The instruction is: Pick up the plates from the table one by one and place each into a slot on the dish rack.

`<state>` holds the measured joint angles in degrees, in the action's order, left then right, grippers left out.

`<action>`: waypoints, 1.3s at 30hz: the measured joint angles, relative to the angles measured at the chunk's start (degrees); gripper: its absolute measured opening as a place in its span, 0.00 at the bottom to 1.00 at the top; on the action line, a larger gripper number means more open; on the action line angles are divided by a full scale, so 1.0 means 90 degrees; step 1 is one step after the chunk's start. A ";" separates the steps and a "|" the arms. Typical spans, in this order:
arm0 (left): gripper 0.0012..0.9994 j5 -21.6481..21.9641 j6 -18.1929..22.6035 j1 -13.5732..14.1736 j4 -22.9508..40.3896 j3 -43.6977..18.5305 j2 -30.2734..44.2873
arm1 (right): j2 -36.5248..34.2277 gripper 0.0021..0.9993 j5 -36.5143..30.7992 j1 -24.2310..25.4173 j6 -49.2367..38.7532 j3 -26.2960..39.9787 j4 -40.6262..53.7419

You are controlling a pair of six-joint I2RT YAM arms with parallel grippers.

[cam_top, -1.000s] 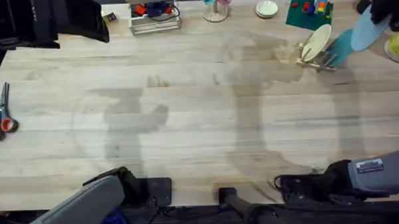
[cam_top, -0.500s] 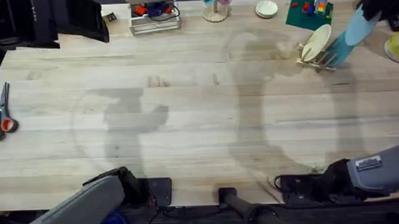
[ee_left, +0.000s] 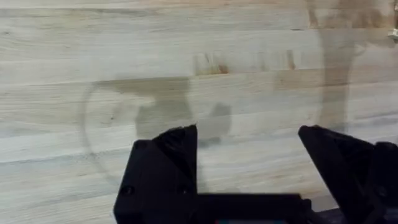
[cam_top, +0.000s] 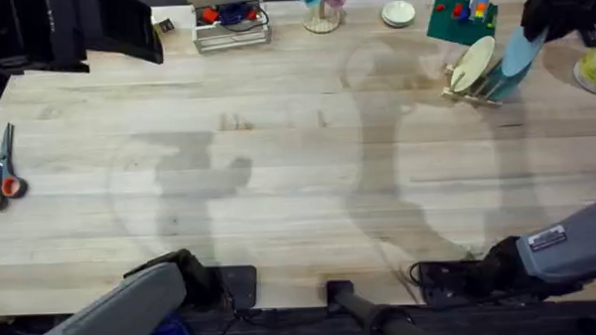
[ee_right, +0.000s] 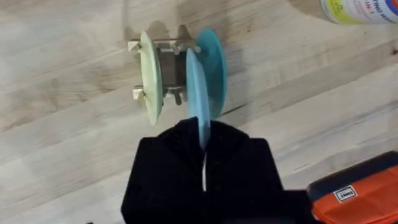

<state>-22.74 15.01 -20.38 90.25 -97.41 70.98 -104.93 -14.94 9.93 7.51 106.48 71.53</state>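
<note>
Two round pastel plates, cream (ee_right: 150, 77) and teal (ee_right: 213, 68), stand upright in the small pale wooden dish rack (ee_right: 173, 68). Right gripper (ee_right: 202, 140) pinches a light blue plate (ee_right: 195, 93) edge-on between them. Left gripper (ee_left: 249, 168) fingers are spread, empty, over the pale plank table (ee_left: 186, 50).

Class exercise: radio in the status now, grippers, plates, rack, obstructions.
Right gripper shut on light blue plate, over dish rack. Left gripper open over bare table. Cream plate, teal plate slotted. No obstruction visible.

Small pale wooden dish rack (ee_right: 163, 74) at table (cam_top: 279, 188) far right; cream plate (ee_right: 150, 78) and teal plate (ee_right: 213, 71) upright in slots; light blue plate (ee_right: 196, 93) edge-on between them, pinched by right gripper (ee_right: 203, 140)
</note>
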 joint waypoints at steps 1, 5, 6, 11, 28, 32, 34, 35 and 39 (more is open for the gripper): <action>0.99 0.0000 -0.0001 0.0000 0.0001 0.0000 0.0000 | -0.0030 0.03 0.0000 0.0000 0.0000 0.0000 -0.0002; 1.00 0.0000 -0.0001 0.0000 -0.0001 0.0000 0.0000 | -0.0212 0.03 0.0000 0.0000 0.0000 0.0000 -0.0025; 0.99 0.0000 -0.0001 0.0000 0.0001 0.0000 0.0000 | -0.0273 0.03 0.0001 0.0000 0.0000 0.0000 -0.0035; 0.99 0.0000 -0.0001 0.0000 0.0001 0.0000 0.0000 | -0.0507 0.03 0.0000 0.0000 0.0000 0.0000 -0.0105; 1.00 0.0000 -0.0001 0.0000 0.0025 0.0000 0.0000 | -0.0618 0.03 0.0000 0.0078 0.0000 0.0000 -0.0314; 0.99 0.0000 -0.0001 0.0000 0.0025 0.0000 0.0000 | -0.0623 0.03 0.0000 0.0138 0.0002 0.0000 -0.0306; 1.00 0.0000 -0.0001 0.0000 0.0025 0.0000 0.0000 | -0.0623 0.03 0.0000 0.0143 0.0019 0.0000 -0.0307; 0.99 0.0000 -0.0001 0.0000 0.0025 0.0000 0.0000 | -0.0623 0.03 0.0000 0.0143 0.0019 0.0000 -0.0308; 1.00 0.0000 -0.0001 0.0000 0.0025 0.0000 0.0000 | -0.0623 0.03 0.0000 0.0143 0.0019 0.0000 -0.0306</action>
<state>-22.74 15.00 -20.38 90.48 -97.41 70.98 -110.54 -14.94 11.22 7.68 106.48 68.77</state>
